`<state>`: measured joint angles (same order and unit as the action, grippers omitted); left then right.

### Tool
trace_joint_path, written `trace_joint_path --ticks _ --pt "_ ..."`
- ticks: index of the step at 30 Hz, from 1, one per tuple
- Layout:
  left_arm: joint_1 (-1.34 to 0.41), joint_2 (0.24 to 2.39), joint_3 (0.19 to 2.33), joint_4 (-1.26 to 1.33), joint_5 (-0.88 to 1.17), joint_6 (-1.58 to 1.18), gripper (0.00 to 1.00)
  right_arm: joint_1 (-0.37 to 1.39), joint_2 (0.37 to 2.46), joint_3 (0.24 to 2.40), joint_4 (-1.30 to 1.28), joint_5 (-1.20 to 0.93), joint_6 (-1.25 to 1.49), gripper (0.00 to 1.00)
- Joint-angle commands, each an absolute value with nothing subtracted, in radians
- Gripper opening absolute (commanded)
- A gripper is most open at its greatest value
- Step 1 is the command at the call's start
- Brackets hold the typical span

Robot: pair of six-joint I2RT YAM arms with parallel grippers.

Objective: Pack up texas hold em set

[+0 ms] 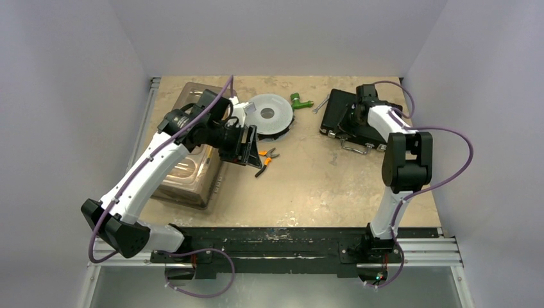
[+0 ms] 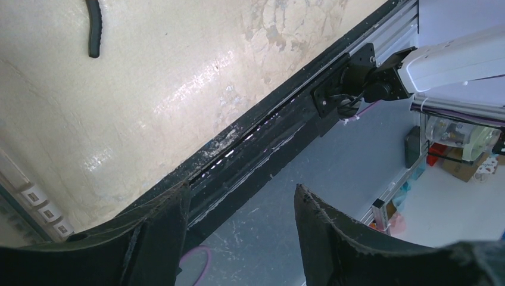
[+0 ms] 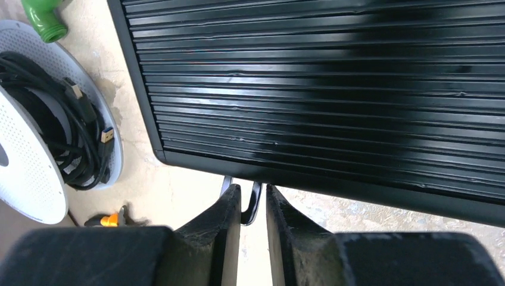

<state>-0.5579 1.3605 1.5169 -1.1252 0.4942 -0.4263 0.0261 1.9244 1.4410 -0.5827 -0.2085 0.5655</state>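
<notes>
Briefcase (image 3: 333, 89) near edge: right pincer (image 3: 253, 193) straddles handle (image 3: 256, 206) (left pincer (image 2: 241, 190) agape).

Spool (image 1: 269, 115) sat rear-centre on table (image 1: 308, 186). Briefcase (image 1: 335, 115) right of it, bin (image 1: 195, 179) left, pliers (image 1: 266, 157) before it, hose fitting (image 1: 297, 100) right-behind.

left arm (image 1: 141, 173): white links, black joints | right arm (image 1: 385, 122): same | cables (image 1: 473, 151): purple | tool fingers (image 3: 220, 235): black

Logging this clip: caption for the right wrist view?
Right gripper, fingers nearly together, at the metal handle of the closed, ribbed black case.
</notes>
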Motion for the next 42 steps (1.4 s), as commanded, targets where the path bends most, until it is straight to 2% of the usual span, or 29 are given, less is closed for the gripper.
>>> trace_joint_path --ticks 1,9,15,22,25,31,33,38,42 --pt "-0.564 1.307 1.54 -1.145 0.501 -0.427 0.62 0.026 1.919 1.394 -0.54 -0.176 0.574 0.18" --pt "-0.566 1.269 1.514 -1.154 0.485 -0.44 0.62 0.078 1.911 1.299 -0.467 -0.081 0.567 0.14" --pt "-0.566 1.265 1.514 -1.169 0.476 -0.433 0.62 0.15 1.916 1.249 -0.402 0.084 0.497 0.21" --pt "-0.572 1.296 1.521 -1.137 0.504 -0.431 0.62 0.187 1.909 1.257 -0.457 0.246 0.454 0.38" --pt "-0.579 1.328 1.552 -1.127 0.522 -0.424 0.62 0.196 1.89 1.243 -0.463 0.263 0.434 0.41" --pt "-0.586 1.407 1.64 -1.134 0.543 -0.397 0.62 0.24 1.803 1.197 -0.419 0.302 0.355 0.59" --pt "-0.588 1.429 1.661 -1.136 0.551 -0.391 0.62 0.257 1.803 1.195 -0.41 0.344 0.333 0.63" --pt "-0.591 1.454 1.684 -1.148 0.564 -0.38 0.62 0.279 1.822 1.216 -0.441 0.423 0.32 0.62" --pt "-0.592 1.461 1.683 -1.151 0.565 -0.371 0.62 0.291 1.801 1.189 -0.463 0.501 0.341 0.56"
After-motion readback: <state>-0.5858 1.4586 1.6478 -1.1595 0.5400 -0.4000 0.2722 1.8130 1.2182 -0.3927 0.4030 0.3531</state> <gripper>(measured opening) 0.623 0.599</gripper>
